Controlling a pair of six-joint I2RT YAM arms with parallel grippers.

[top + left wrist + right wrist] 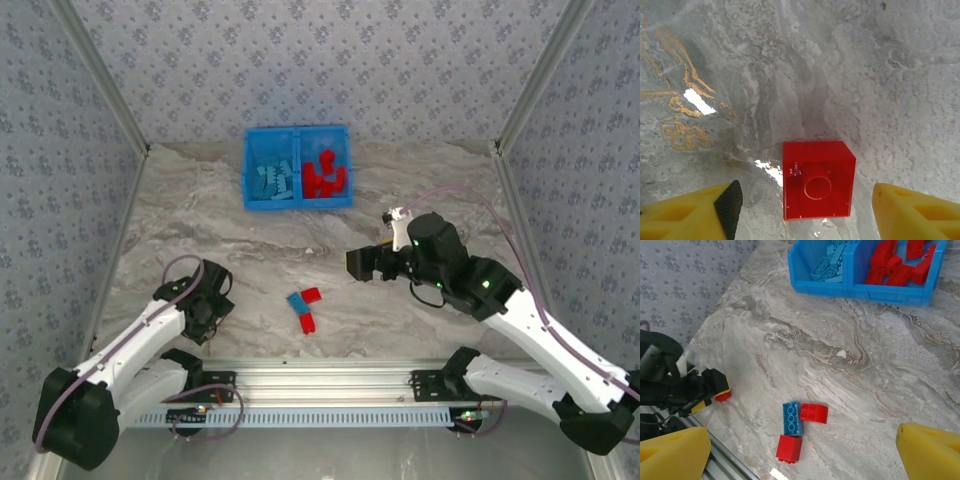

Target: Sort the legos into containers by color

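A red lego (818,180) lies hollow side up on the marble, between the fingers of my left gripper (807,200). The gripper is open, with a gap on each side of the brick. That gripper (211,312) sits low at the table's front left. My right gripper (362,264) hovers open and empty right of centre, its yellow fingers (672,455) wide apart. Below it lie three loose legos: a blue one (792,418) and two red ones (813,413) (789,448). The blue bin (297,205) at the back holds light blue legos (272,180) in its left container and red legos (324,175) in its right.
Patterned walls close in the table on the left, right and back. A metal rail (320,375) runs along the near edge between the arm bases. Bare marble (240,250) lies between the loose bricks and the bin.
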